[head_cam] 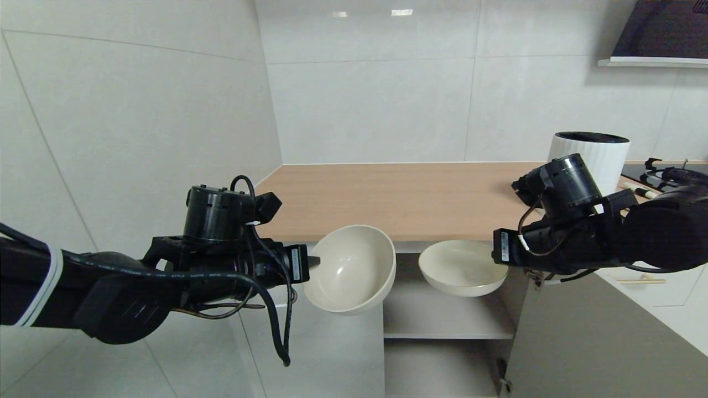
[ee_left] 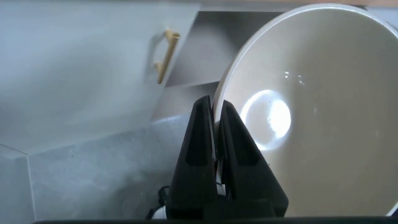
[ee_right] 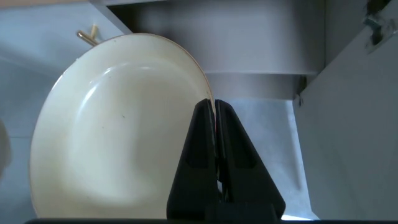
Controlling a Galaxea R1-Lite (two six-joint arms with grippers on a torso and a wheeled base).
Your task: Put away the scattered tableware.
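Open cabinet (head_cam: 448, 320) beneath counter (head_cam: 398, 193), door (head_cam: 581, 342) ajar; canister (head_cam: 589, 152) on top. Left gripper (ee_left: 214, 106) pinches deep bowl (head_cam: 354, 271) by its rim (tilted); right gripper (ee_right: 213, 107) clamps shallow bowl (head_cam: 462, 268) likewise, both before the shelves.

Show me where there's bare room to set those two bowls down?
The wooden countertop is bare from the left wall to the white container. The cabinet shelf behind the deep bowl and shallow bowl looks bare too. Crowded: the counter's right end, around the container and stove.
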